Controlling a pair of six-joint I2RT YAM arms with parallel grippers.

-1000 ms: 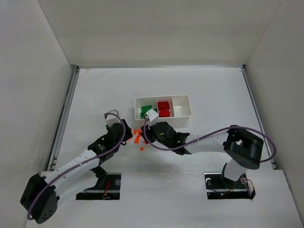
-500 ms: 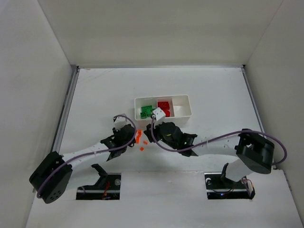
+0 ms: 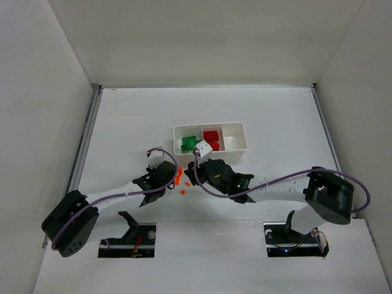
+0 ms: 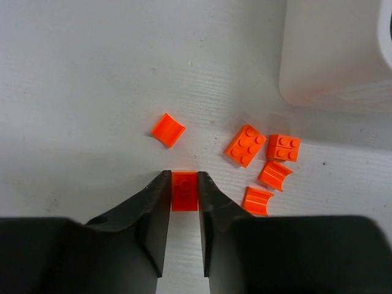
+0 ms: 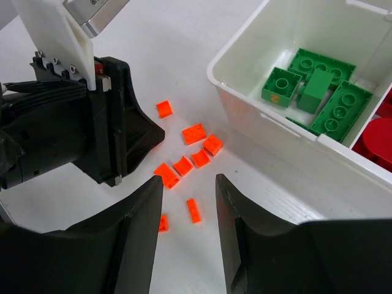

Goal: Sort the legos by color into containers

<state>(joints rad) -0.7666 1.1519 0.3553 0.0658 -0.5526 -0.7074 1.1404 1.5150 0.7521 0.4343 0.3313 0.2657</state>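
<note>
My left gripper [image 4: 184, 184] is shut on a small orange brick [image 4: 184, 191] at table level. Several more orange bits [image 4: 245, 144] lie just ahead and to its right, near the white tray's corner [image 4: 331, 61]. My right gripper [image 5: 188, 190] is open above the table, with nothing between its fingers [image 5: 223, 196]. The left gripper's black body [image 5: 92, 135] is at its left. The tray [image 5: 245, 104] holds green bricks [image 5: 318, 79] in its left compartment and red bricks [image 5: 380, 141] in the middle one. In the top view both grippers meet at the orange bits [image 3: 182, 191] in front of the tray [image 3: 239, 147].
White enclosure walls stand around the table [image 3: 122, 122]. The two arms nearly touch in front of the tray. A purple cable [image 3: 275, 179] runs along the right arm.
My left gripper has moved down to the orange bits, and now grips one. The right gripper has shifted slightly toward the tray and stays open.
</note>
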